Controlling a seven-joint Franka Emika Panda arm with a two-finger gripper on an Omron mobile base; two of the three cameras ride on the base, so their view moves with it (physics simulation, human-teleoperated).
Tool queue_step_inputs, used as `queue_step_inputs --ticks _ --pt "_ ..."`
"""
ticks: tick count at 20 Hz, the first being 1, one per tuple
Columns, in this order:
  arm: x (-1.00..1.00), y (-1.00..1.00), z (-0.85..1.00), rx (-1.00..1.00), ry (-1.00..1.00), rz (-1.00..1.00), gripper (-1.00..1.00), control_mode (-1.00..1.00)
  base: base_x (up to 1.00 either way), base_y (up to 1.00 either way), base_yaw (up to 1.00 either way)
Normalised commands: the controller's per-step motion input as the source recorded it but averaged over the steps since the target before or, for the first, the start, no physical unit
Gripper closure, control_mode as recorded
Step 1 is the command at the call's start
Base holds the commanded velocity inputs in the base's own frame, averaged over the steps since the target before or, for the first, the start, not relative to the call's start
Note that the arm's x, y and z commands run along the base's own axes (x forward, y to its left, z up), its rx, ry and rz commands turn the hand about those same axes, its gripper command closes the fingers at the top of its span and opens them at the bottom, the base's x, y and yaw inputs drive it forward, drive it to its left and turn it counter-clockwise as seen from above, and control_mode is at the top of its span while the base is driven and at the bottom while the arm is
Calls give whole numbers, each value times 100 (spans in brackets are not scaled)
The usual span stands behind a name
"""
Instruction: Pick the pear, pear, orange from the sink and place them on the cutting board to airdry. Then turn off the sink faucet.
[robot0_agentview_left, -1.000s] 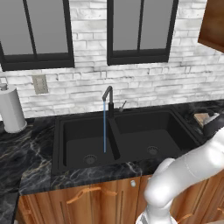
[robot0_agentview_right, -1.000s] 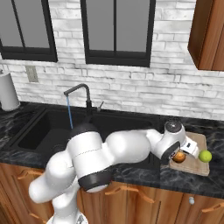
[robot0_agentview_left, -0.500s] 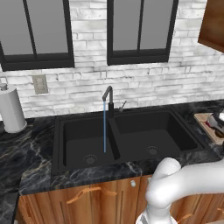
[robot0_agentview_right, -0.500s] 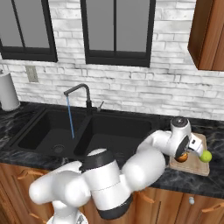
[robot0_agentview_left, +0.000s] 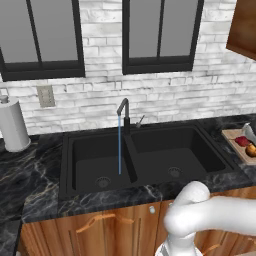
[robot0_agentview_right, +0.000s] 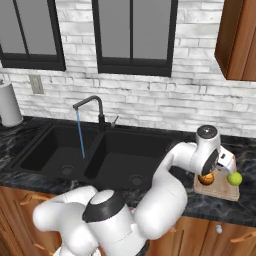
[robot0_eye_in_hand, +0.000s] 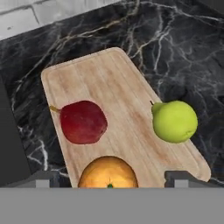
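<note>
On the black marble table (robot0_eye_in_hand: 183, 52) we find the cutting board (robot0_eye_in_hand: 100, 83) bearing red pear (robot0_eye_in_hand: 83, 122), green pear (robot0_eye_in_hand: 174, 121) and orange (robot0_eye_in_hand: 108, 173); our pincer (robot0_eye_in_hand: 109, 177) stands open above the board. Faucet (robot0_agentview_left: 123, 111) runs.

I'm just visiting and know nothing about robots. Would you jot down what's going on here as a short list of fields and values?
Setting: simulated kitchen, black sink in a dark marble counter
Cutting board: on the counter to the right of the sink
On the board: red pear, green pear, orange
Gripper: open, fingertips raised above the board
Faucet: water running into the left basin
Fruit in sink: none visible
Left to do: turn off the faucet
</note>
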Motion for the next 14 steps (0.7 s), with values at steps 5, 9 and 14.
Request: queue_step_inputs --ticks 5,9,14 --pt "-60 74 15 -8 -6 9 -100 -100 0 0 0" --pt "-67 81 24 -13 -20 10 -100 -100 0 0 0" --pt "-41 32 89 -1 -21 5 -100 -100 0 0 0"
